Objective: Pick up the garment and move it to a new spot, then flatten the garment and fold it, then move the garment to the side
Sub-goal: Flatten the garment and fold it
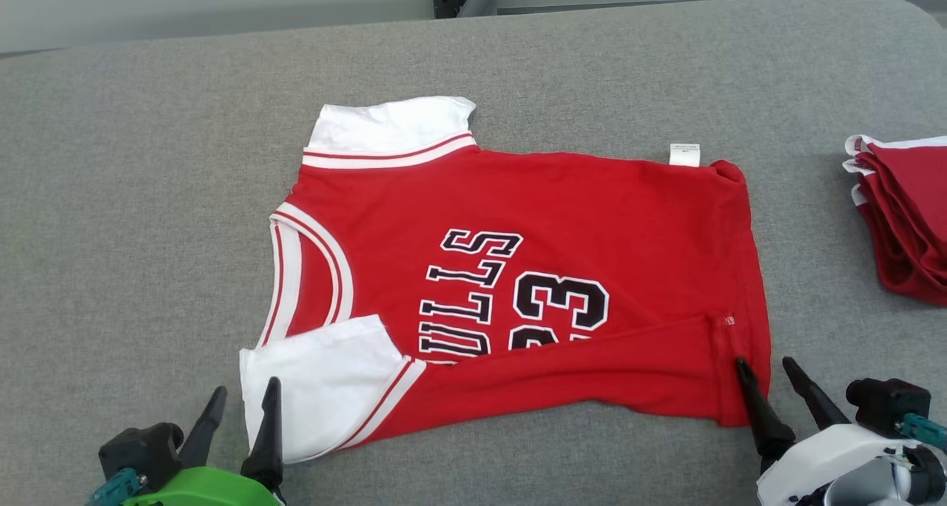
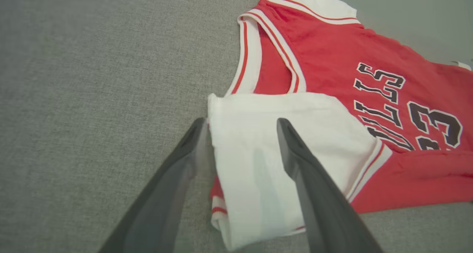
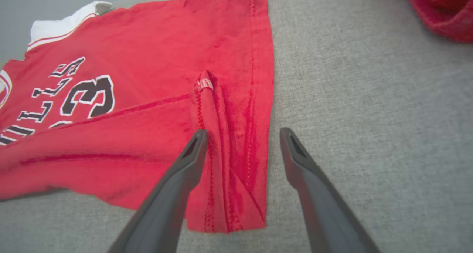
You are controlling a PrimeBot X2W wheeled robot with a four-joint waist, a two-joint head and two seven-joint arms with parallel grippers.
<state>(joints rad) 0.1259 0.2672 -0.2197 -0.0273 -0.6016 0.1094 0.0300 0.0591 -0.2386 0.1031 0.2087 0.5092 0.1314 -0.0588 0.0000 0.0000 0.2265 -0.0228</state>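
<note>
Lying folded, the garment (image 1: 592,217) has each near corner between parted jaws.

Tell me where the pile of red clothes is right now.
In the head view the pile lies at the far right edge of the grey table, apart from the jersey and beyond the right pincer.

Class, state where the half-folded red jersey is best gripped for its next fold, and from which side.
Likely the jersey's far edge, lying flat: left end effector on the far white sleeve, right end effector on the hem corner beside the label, from above.
</note>
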